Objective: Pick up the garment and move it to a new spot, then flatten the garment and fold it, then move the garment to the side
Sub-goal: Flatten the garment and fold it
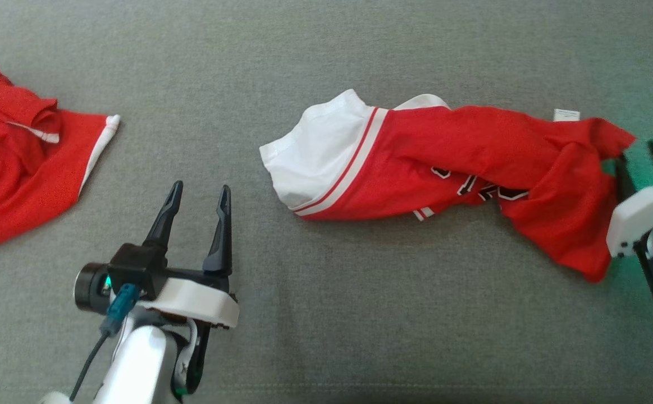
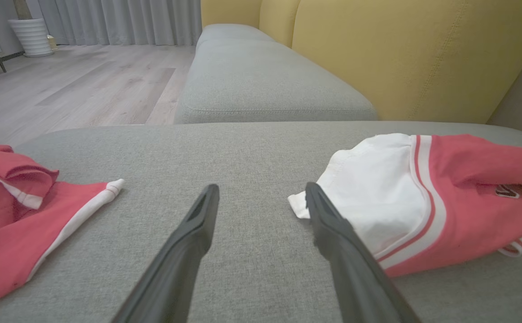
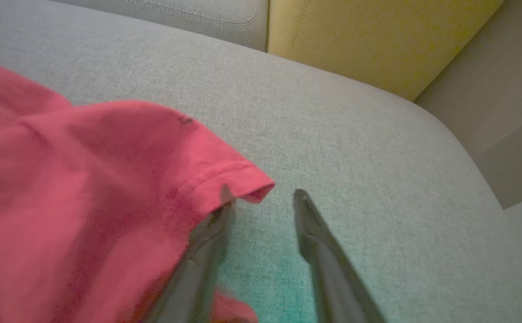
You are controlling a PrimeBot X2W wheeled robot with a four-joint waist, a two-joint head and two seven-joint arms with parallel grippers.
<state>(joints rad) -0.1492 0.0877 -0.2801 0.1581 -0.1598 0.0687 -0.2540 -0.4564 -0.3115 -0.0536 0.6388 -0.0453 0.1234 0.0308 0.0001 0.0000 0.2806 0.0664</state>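
Note:
A red garment [image 1: 472, 163] with a white sleeve and white stripes lies stretched across the grey cushion in the head view, white end to the left. Its white sleeve [image 2: 377, 184] lies just right of my left gripper [image 2: 261, 195], which is open and hangs empty over bare cushion [image 1: 200, 193]. My right gripper [image 3: 261, 195] is open at the garment's red hem corner [image 3: 243, 177], one finger against the cloth edge. In the head view the right gripper [image 1: 638, 160] sits at the garment's far right end.
A second red garment [image 1: 17, 151] with white trim lies bunched at the far left. The grey cushion [image 1: 326, 314] has yellow backrests [image 2: 400, 54] behind it. Wooden floor [image 2: 76, 80] and a white planter [image 2: 29, 36] lie beyond the seat's left end.

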